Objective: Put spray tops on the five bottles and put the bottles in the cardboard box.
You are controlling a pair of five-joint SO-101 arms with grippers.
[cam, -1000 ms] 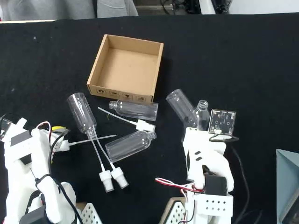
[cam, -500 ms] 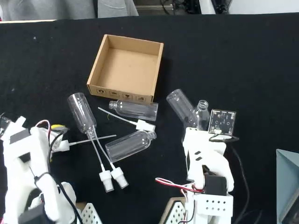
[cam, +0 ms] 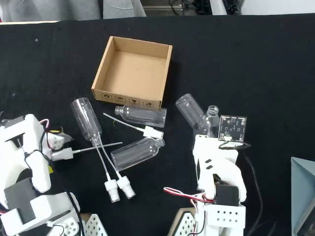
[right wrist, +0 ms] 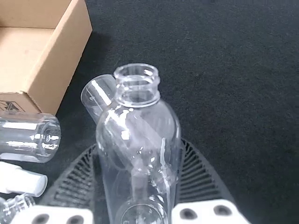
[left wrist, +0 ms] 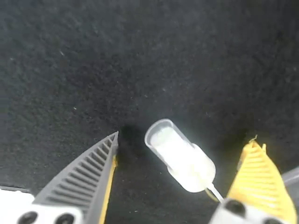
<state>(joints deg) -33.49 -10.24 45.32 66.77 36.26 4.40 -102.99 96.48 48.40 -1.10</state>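
My left gripper (left wrist: 184, 139) is open, its fingers on either side of a white spray top (left wrist: 181, 161) lying on the black table. In the high view that spray top (cam: 60, 155) lies at the left beside the left gripper (cam: 53, 146), its thin tube pointing right. My right gripper (right wrist: 140, 150) is shut on an upright, uncapped clear bottle (right wrist: 138, 135), also seen as the bottle (cam: 212, 118) right of centre. The cardboard box (cam: 101, 69) stands open behind. Three more bottles (cam: 86, 118), (cam: 141, 115), (cam: 137, 152) lie in front of it, and another bottle (cam: 190, 109) leans by the held one.
Two spray tops (cam: 112, 189), (cam: 126, 187) lie near the front with their tubes running up toward the leftmost bottle. Another spray top (cam: 153, 132) lies between the two middle bottles. A grey object (cam: 302, 191) stands at the right edge.
The left arm has turned, bringing its open gripper down around the leftmost spray top. The right arm and its bottle have stayed put.
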